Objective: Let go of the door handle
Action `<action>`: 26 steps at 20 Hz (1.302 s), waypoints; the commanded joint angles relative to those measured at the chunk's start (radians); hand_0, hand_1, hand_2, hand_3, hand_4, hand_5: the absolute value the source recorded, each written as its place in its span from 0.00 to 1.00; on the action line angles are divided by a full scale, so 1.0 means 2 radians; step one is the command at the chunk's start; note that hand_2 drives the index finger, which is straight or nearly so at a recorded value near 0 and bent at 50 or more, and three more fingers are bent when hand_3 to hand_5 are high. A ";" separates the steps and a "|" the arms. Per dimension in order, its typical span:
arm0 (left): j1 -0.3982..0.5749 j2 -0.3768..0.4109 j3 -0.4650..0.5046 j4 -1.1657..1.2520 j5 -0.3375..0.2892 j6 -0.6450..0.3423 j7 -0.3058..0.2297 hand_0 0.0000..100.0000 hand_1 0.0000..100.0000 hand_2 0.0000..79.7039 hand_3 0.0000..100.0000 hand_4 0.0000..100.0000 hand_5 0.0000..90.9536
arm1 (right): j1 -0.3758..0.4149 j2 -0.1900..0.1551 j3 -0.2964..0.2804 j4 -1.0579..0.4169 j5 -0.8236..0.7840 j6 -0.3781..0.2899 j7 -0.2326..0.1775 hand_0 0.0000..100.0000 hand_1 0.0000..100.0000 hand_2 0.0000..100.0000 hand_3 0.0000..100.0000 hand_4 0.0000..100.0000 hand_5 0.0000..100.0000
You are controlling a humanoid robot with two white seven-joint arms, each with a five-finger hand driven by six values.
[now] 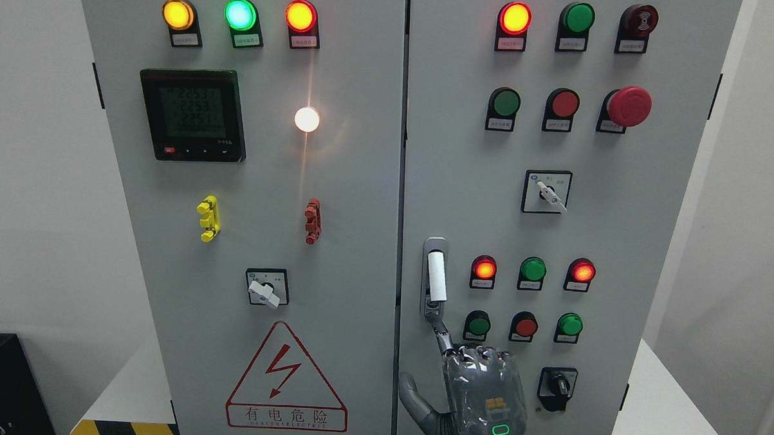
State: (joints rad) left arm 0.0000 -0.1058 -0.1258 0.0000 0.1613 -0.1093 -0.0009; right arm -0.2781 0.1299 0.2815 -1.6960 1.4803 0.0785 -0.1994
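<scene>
Just below door handle [435, 280]: hand [477, 394], one fingertip touching.

A cabinet with two doors fills the view. On the right door [649, 265] the door handle [435, 280] stands upright near the inner edge, left of a cluster of buttons [527, 298]. A hand [477, 394] sits below the handle, one fingertip [436, 322] reaching its lower end. A rotary switch [557, 389] lies right of the hand.

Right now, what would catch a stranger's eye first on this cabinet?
Probably the bright white lamp glaring on the left door, beside the dark digital meter. Next, the big red mushroom button at upper right. Low down, a robot hand reaches one finger up to the door handle.
</scene>
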 commanded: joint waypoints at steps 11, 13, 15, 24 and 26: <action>-0.013 0.000 0.000 0.015 0.000 0.000 0.000 0.12 0.56 0.00 0.00 0.00 0.00 | 0.020 -0.001 0.000 -0.050 -0.002 -0.005 0.002 0.38 0.29 0.24 0.88 0.94 1.00; -0.013 0.000 -0.001 0.015 0.000 0.000 0.000 0.12 0.56 0.00 0.00 0.00 0.00 | 0.021 -0.002 0.000 -0.057 -0.003 -0.005 0.002 0.40 0.31 0.24 0.85 0.93 1.00; -0.013 0.000 0.000 0.015 0.000 0.000 0.000 0.12 0.56 0.00 0.00 0.00 0.00 | 0.021 -0.002 0.000 -0.061 -0.003 -0.005 0.003 0.42 0.33 0.26 0.83 0.90 0.98; -0.013 0.000 0.000 0.015 0.000 0.000 0.000 0.12 0.56 0.00 0.00 0.00 0.00 | 0.021 -0.001 -0.001 -0.091 -0.005 -0.011 0.025 0.50 0.32 0.54 0.78 0.84 0.90; -0.014 0.000 0.000 0.015 0.001 0.000 0.000 0.12 0.56 0.00 0.00 0.00 0.00 | 0.018 -0.001 -0.001 -0.091 -0.005 -0.011 0.026 0.48 0.31 0.62 0.82 0.85 0.90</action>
State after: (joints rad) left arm 0.0000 -0.1058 -0.1258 0.0000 0.1613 -0.1093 -0.0008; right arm -0.2370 0.1273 0.2805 -1.8248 1.4717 0.0571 -0.1521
